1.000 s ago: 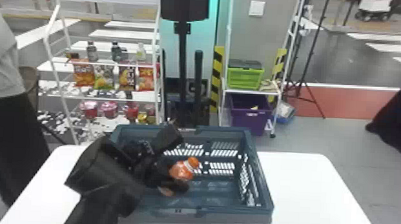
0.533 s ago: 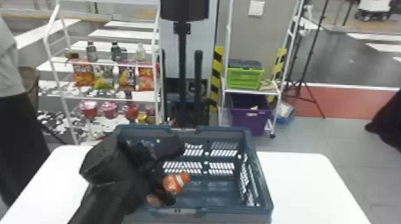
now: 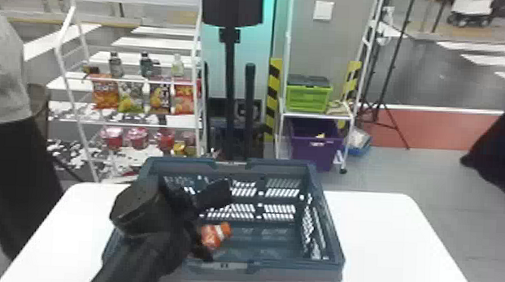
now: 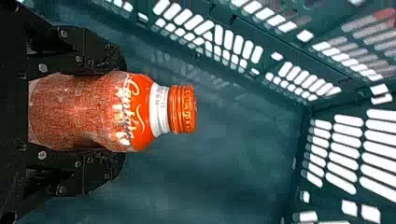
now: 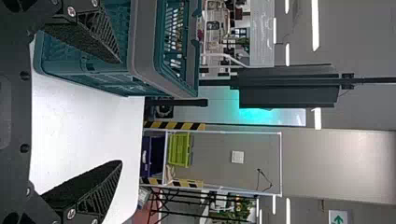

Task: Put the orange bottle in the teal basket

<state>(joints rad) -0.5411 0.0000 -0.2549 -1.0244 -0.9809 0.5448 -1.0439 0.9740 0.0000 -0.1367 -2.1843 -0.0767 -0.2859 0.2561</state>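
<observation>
In the head view my left gripper [image 3: 203, 230] reaches over the left part of the teal basket [image 3: 328, 243], holding the orange bottle [image 3: 216, 235] inside the walls. The left wrist view has my left gripper [image 4: 116, 112] shut on the orange bottle [image 4: 135, 112], one finger on each side of its body, its orange cap pointing away from the palm. The basket's floor [image 4: 224, 172] and slotted walls lie beyond the cap. My right gripper [image 5: 121, 112] is open and holds nothing, with the basket [image 5: 144, 51] beyond one finger in the right wrist view.
The basket stands on a white table [image 3: 390, 238]. Behind it are a rack with snack bags [image 3: 105, 91] and bottles, a black stand [image 3: 230, 68], and a shelf with a green crate [image 3: 308, 96] above a purple bin [image 3: 314, 147].
Over the last second the left wrist and gripper shifted and tilted slightly above the basket. The bottle moved a little with them and is still held. The basket stays put.
</observation>
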